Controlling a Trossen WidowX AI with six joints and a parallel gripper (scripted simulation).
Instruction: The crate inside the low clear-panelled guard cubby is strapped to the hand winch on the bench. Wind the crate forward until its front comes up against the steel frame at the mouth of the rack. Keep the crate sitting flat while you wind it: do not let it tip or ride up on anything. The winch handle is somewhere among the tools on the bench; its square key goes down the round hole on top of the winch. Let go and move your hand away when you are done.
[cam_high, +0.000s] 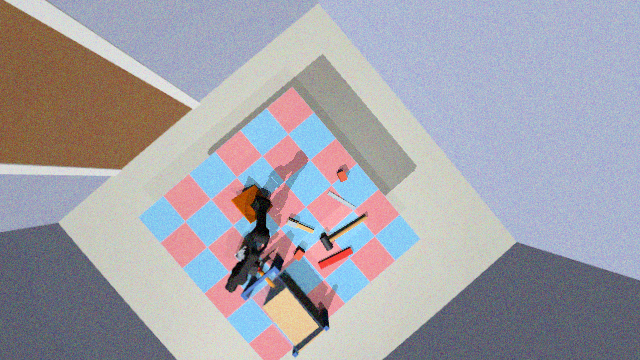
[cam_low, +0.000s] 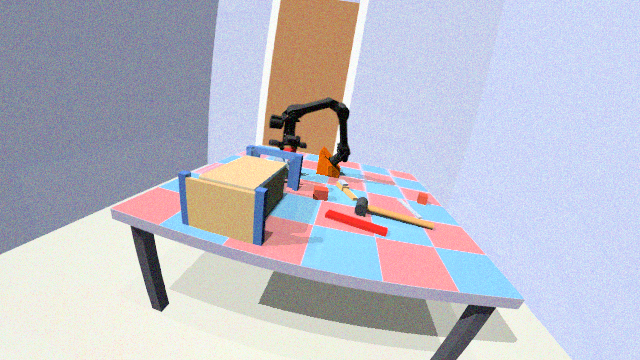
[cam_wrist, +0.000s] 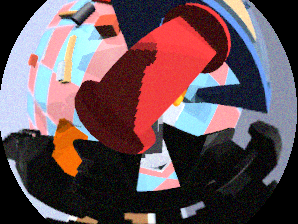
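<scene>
My gripper (cam_low: 289, 146) (cam_wrist: 152, 125) is shut on the red winch handle (cam_wrist: 165, 75), whose thick red grip fills the middle of the wrist view. The handle shows as a red patch (cam_low: 289, 150) under the gripper in the exterior view. The gripper is low in front of the blue frame (cam_high: 258, 281) (cam_low: 275, 152) at the rack's mouth. A grey shaft (cam_wrist: 158, 140) shows below the grip; whether its key sits in the winch hole is hidden. An orange-yellow strap-like piece (cam_high: 270, 281) (cam_wrist: 179, 97) runs by the frame. The crate cannot be made out beneath the tan roof (cam_high: 291, 314) (cam_low: 245, 171).
An orange wedge (cam_high: 245, 202) (cam_low: 327, 164) stands by the arm's base. Beside the rack lie a red block (cam_high: 299, 253) (cam_low: 320, 192), a tan-handled tool (cam_high: 301, 226), a hammer (cam_high: 326, 241) (cam_low: 361, 206) and a red bar (cam_high: 335, 257) (cam_low: 356, 222). Farther off are a white rod (cam_high: 341, 198) and another red block (cam_high: 342, 175).
</scene>
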